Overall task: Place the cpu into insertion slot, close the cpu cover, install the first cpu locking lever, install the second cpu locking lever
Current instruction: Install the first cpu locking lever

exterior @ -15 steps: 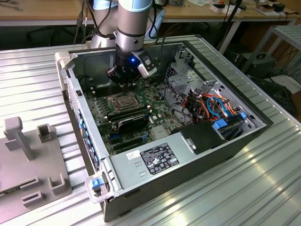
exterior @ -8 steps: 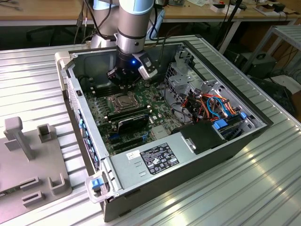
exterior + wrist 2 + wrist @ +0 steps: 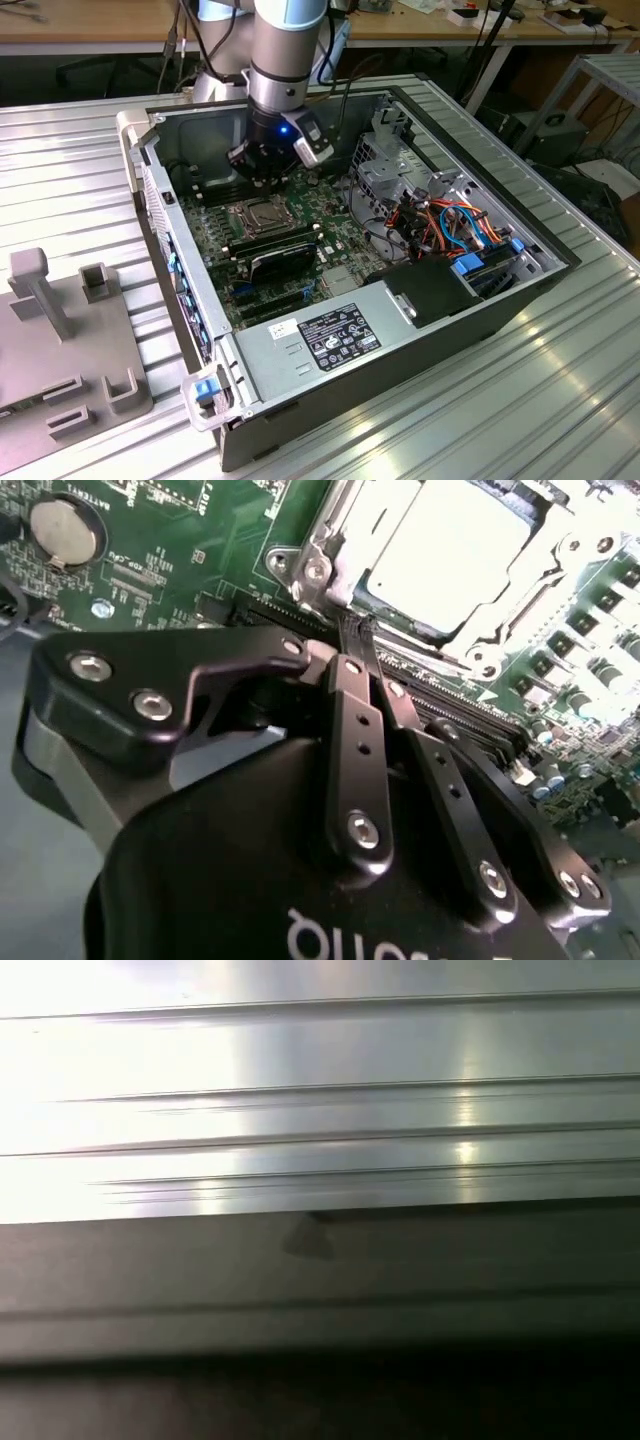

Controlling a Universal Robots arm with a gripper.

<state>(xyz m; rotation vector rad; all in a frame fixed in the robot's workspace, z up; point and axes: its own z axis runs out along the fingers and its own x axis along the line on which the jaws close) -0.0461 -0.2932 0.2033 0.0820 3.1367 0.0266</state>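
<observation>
Nothing is really reading clearly here. The black label (image 3: pixel 338 338) on the power supply (image 3: pixel 400 320) is showing tiny print, and the gripper (image 3: pixel 357 630) body is carrying cut-off white lettering, both illegible.

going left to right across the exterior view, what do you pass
grey plastic fixture on the ribbed table → cpu in its insertion slot, with the gripper just above → drive cage → orange and blue cables

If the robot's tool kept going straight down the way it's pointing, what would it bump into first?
Probably the silvery cpu cover at the insertion slot's edge, beside the cpu. The closed tool points at that rim; depth is hard to judge.
</observation>
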